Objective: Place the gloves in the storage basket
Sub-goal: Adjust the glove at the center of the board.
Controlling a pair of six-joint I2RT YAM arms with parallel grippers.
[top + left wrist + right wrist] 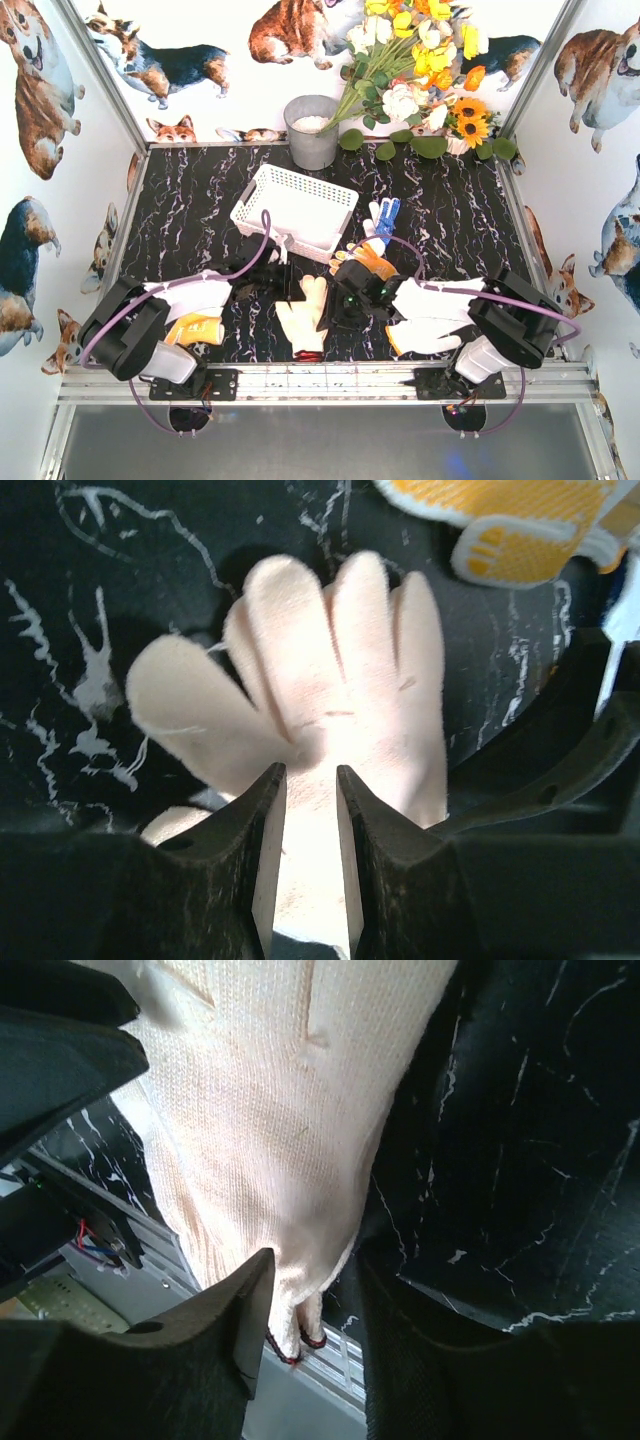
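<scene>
A cream glove with a red cuff (303, 318) lies near the front edge, between both grippers. My left gripper (311, 770) is closed to a narrow gap on the palm of this glove (330, 670), whose fingers splay out beyond the tips. My right gripper (315, 1280) is partly open, its jaws on either side of the glove's cuff end (290, 1160). The white lattice storage basket (295, 205) stands tilted behind them. An orange-yellow glove (372, 260) and a white and blue glove (384, 216) lie right of the basket. A yellow glove (195, 328) lies under the left arm.
White gloves (432, 300) lie under the right arm, one with an orange cuff (392, 345). A round grey bucket (312, 130) and flowers (420, 60) stand at the back. A metal rail (320, 380) runs along the front edge.
</scene>
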